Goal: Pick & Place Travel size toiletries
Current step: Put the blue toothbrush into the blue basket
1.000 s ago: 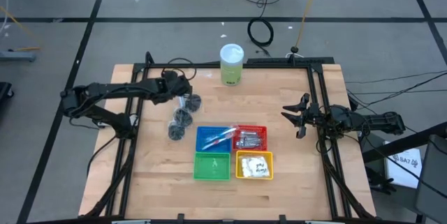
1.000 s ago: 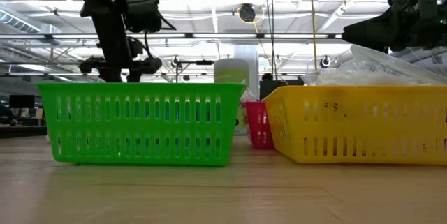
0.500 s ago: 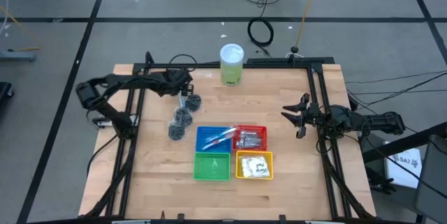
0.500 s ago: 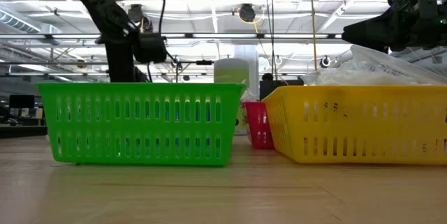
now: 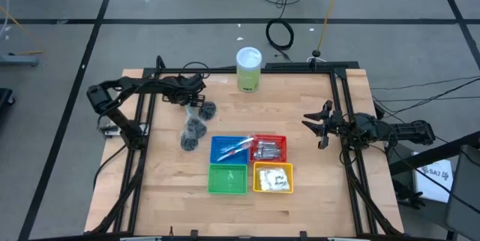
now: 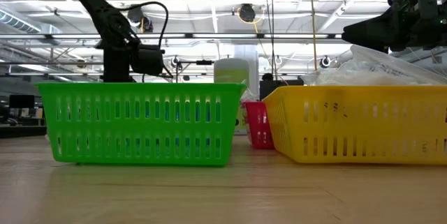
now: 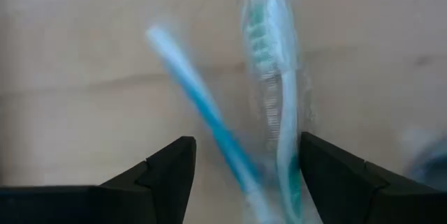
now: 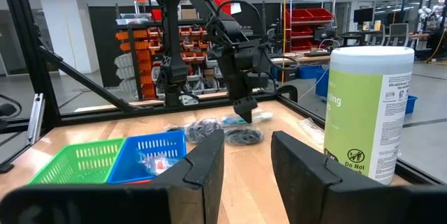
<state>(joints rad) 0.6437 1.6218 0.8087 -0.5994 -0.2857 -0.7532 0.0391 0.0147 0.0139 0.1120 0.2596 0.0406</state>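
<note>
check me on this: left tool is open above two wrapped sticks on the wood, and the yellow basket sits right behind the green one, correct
Not quite. In the high view the yellow basket sits beside the green basket, on its right; the blue basket is the one behind the green. The rest holds: the left wrist view shows the left tool open above two wrapped sticks on the wood.

Left arm stretched from the table's left edge toward the far left part of the table, elbow folded back at the edge, wrist bent down. Left gripper (image 5: 196,100) low over the wood, pointing downward, fingers (image 7: 171,172) spread apart with a clear gap between them. Right arm lying along the right edge of the table, almost level, reaching inward. Right gripper (image 5: 319,126) above the right rim, well apart from the left one, fingers (image 8: 202,165) parted and holding nothing.
</note>
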